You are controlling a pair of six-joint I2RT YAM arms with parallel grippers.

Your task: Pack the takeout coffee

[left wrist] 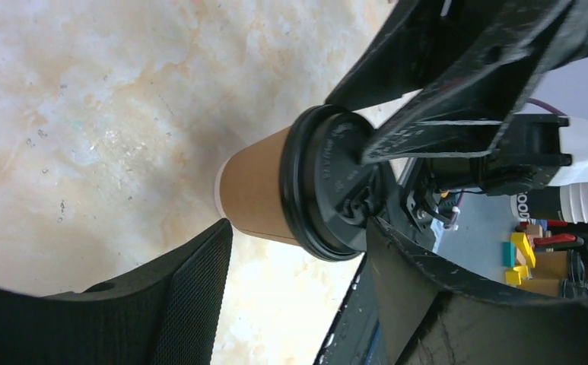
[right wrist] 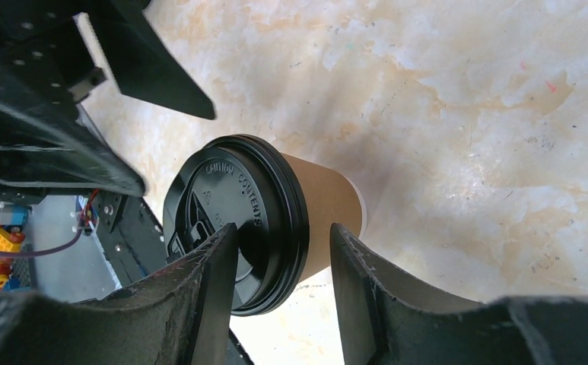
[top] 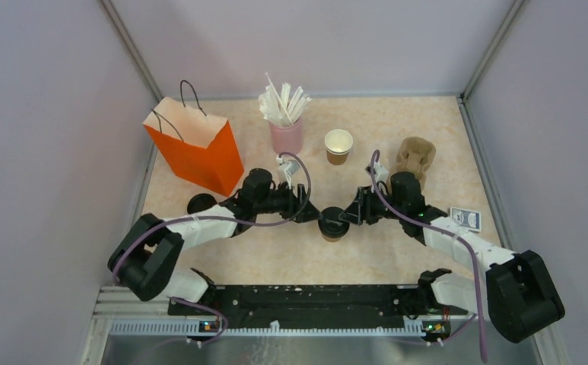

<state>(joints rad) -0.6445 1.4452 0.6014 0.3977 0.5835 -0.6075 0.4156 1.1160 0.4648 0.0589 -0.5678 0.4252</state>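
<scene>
A brown takeout coffee cup with a black lid (top: 333, 226) stands upright at mid-table between both grippers. My left gripper (top: 311, 214) is open and turned on its side. One finger (left wrist: 192, 289) is by the cup's wall and the other is near the lid top (left wrist: 336, 186). My right gripper (right wrist: 283, 228) is partly closed. It straddles the lid rim (right wrist: 275, 205), with one finger over the lid's face and the other beside the brown wall, a gap showing. A second cup (top: 338, 146) stands unlidded farther back. A loose black lid (top: 201, 204) lies near the bag.
An orange paper bag (top: 195, 144) stands open at the back left. A pink cup of white straws (top: 285, 125) is behind the left gripper. A tan pulp carrier (top: 414, 158) sits at the back right. A small blue pack (top: 465, 219) lies by the right arm.
</scene>
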